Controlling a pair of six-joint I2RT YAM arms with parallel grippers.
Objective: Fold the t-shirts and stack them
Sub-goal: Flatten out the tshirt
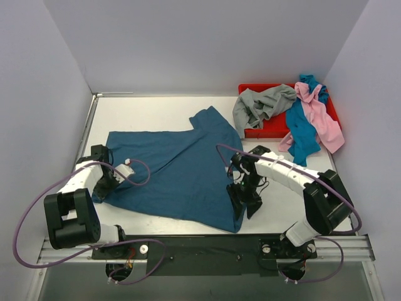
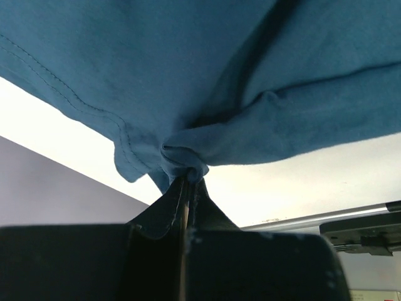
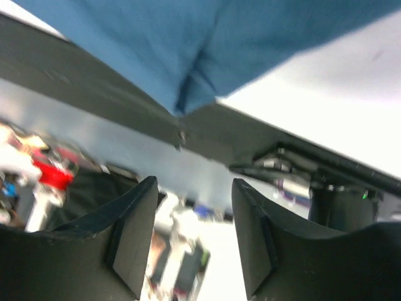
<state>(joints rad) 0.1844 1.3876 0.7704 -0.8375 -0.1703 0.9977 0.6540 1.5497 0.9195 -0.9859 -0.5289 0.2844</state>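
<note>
The dark teal-blue t-shirt point(image 1: 175, 172) lies spread flat on the white table. My left gripper point(image 1: 103, 187) is at the shirt's near left edge, shut on a pinch of its hem; in the left wrist view the jaws point(image 2: 186, 182) meet on bunched teal cloth point(image 2: 188, 157). My right gripper point(image 1: 245, 204) is open and empty, hanging just above the shirt's near right corner. In the right wrist view that corner point(image 3: 188, 69) shows beyond the spread fingers point(image 3: 135, 232). The grey shirt point(image 1: 260, 103), pink shirt point(image 1: 319, 116) and turquoise shirt point(image 1: 301, 135) lie heaped at the back right.
A red tray point(image 1: 263, 86) at the back right holds the heaped shirts, which spill over its front edge onto the table. Grey walls close in the table at left, back and right. The metal rail point(image 1: 207, 241) with the arm bases runs along the near edge.
</note>
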